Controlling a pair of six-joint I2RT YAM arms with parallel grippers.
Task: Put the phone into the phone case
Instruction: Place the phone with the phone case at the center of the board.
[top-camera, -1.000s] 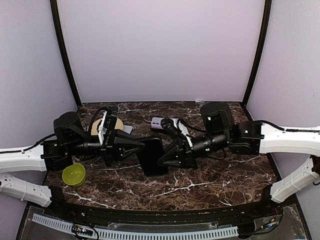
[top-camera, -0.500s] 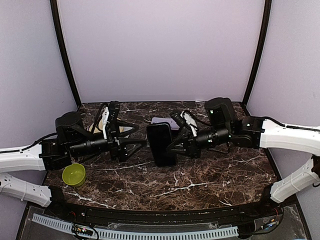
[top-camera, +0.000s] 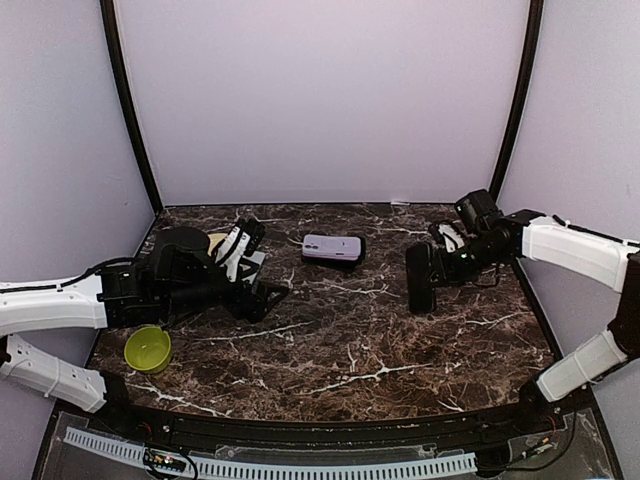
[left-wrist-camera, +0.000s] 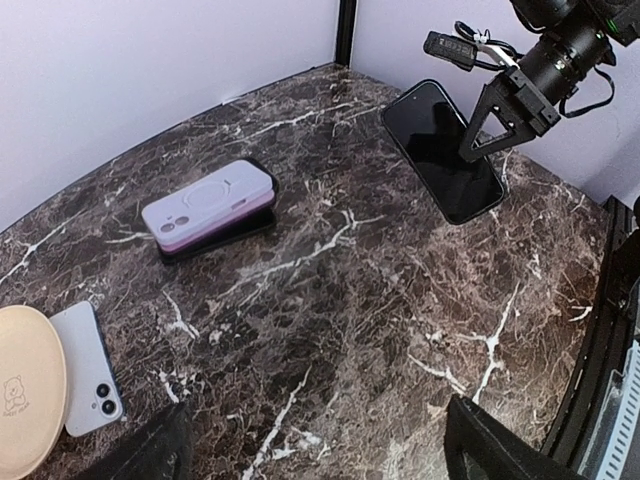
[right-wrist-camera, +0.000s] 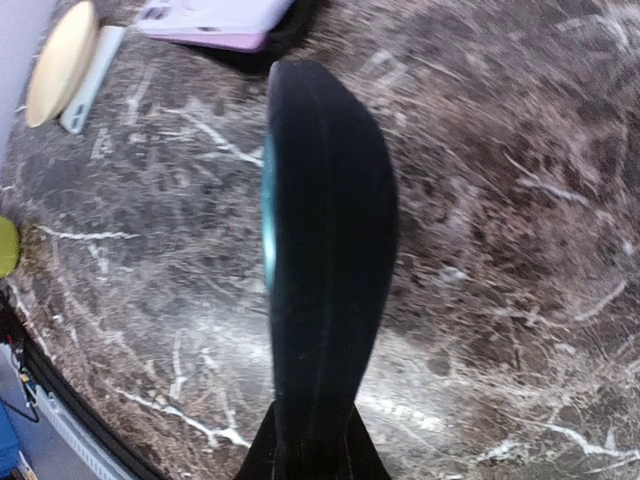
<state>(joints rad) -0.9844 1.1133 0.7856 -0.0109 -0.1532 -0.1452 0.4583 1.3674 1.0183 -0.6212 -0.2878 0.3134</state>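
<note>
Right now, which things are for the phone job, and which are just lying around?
For the job:
black phone
lilac phone case

Just lying about:
green bowl
tan round disc
white phone

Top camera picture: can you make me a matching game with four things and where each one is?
Things:
1. black phone
2. lilac case
3. green bowl
4. white phone

Places:
A. beside the tan disc
B. held by the right hand
C. lying flat at the back middle
D. near the left front corner

Pairs: 1-B, 2-C, 3-D, 4-A
</note>
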